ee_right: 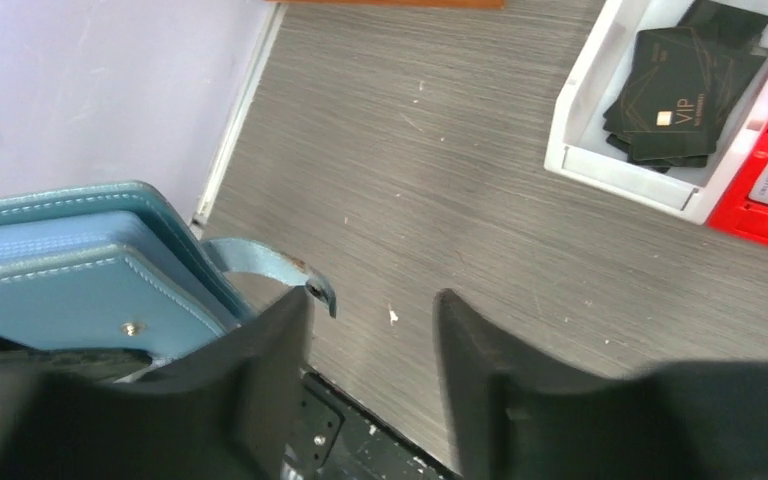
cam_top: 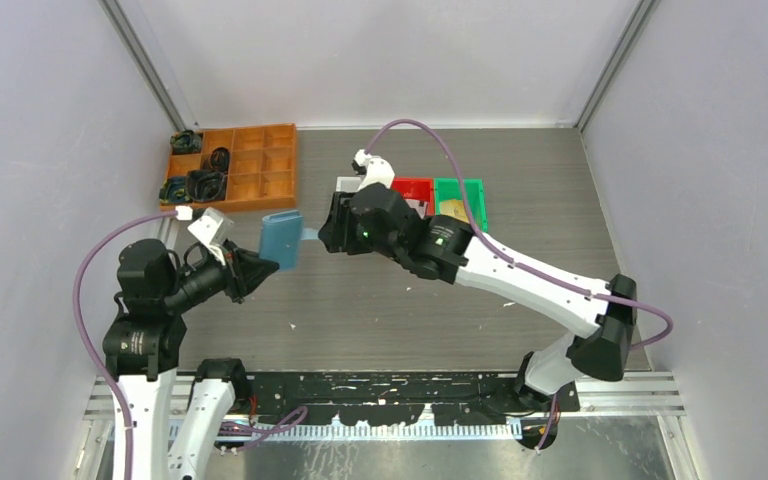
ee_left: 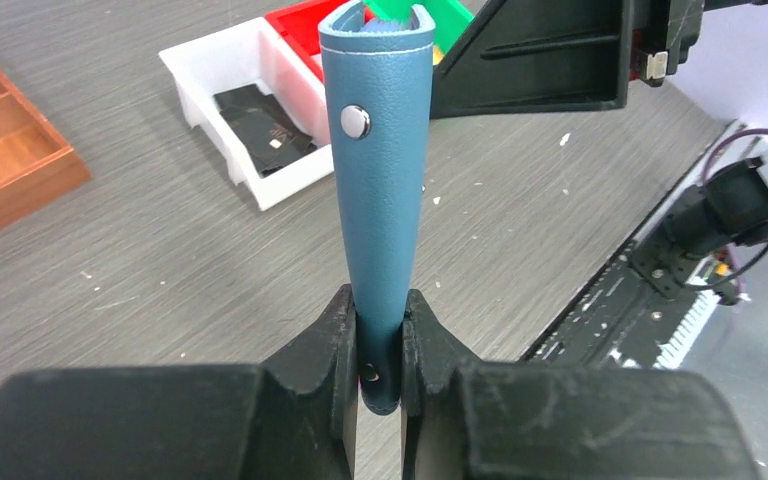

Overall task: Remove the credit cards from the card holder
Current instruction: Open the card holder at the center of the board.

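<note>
My left gripper (cam_top: 260, 268) is shut on the lower edge of the teal-blue card holder (cam_top: 282, 242) and holds it upright above the table. In the left wrist view the holder (ee_left: 380, 180) rises edge-on from between the fingers (ee_left: 332, 345), a metal snap on its side. My right gripper (cam_top: 325, 235) is open, right beside the holder. In the right wrist view the holder (ee_right: 70, 270) lies at the lower left, and its loose strap (ee_right: 260, 262) ends at my left fingertip (ee_right: 285, 325); nothing sits between the jaws. No credit card shows in the holder.
A white bin (ee_right: 600, 110) holds black cards (ee_right: 670, 95); beside it stand a red bin (cam_top: 412, 190) with a pale card and a green bin (cam_top: 460, 198). A wooden compartment tray (cam_top: 232, 165) sits at the back left. Walls close both sides.
</note>
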You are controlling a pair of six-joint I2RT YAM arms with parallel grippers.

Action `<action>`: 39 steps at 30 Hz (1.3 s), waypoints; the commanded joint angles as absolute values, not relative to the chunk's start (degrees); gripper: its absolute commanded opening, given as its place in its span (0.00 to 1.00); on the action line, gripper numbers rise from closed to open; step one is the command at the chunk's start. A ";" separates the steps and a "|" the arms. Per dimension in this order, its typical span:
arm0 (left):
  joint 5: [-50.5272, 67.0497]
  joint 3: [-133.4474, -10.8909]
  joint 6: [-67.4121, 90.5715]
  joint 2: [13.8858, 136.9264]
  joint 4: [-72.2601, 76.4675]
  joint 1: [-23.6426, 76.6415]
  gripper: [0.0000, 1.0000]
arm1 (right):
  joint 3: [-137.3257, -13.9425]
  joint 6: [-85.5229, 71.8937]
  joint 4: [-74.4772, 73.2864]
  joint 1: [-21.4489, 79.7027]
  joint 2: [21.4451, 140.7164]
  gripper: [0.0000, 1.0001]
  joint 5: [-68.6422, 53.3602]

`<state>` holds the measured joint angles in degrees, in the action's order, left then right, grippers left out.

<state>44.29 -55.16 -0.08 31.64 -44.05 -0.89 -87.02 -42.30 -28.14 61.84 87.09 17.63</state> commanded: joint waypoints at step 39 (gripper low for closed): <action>54.67 -59.51 20.57 32.02 -37.55 -1.05 0.58 | -87.31 -32.69 -20.14 54.27 74.86 0.01 -34.62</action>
